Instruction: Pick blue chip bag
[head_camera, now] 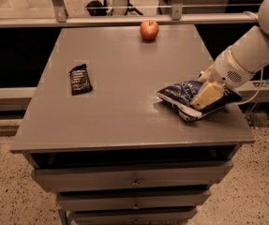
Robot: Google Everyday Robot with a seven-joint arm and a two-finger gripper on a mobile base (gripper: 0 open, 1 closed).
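Note:
The blue chip bag [178, 93] is a dark navy crinkly packet with white lettering. It lies flat near the right front part of the grey table [120, 69]. My gripper [205, 96] comes in from the right on a white arm [251, 53] and rests over the right half of the bag, covering that part of it. The bag still lies on the tabletop.
A small black bar wrapper [79, 79] lies on the left of the table. A red apple [149, 29] stands at the far edge. A metal rail [124, 18] runs behind the table. Drawers [134, 179] sit under the top. The table's right edge is close to the bag.

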